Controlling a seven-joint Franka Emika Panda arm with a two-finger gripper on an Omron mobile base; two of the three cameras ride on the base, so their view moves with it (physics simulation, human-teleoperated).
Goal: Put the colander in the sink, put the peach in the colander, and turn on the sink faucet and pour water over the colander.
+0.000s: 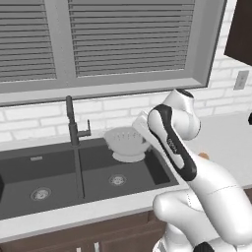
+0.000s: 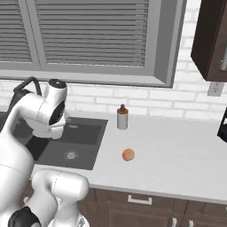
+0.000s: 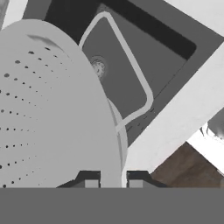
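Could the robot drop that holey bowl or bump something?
Maybe. The gripper pinches just the thin rim of the light grey perforated colander, held above the dark grey double-basin sink, so it might slip and land crooked. It hangs near the tall dark faucet and could bump it. The small orange peach sits loose on the white counter and might roll.

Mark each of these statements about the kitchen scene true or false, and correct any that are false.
1. The gripper is closed on the rim of the colander. True.
2. The peach is inside the colander. False: it lies on the counter, right of the sink.
3. The colander hangs over the sink's right basin. True.
4. Water is running from the sink faucet. False: no water shows.
5. The soap dispenser stands on the counter behind the peach. True.
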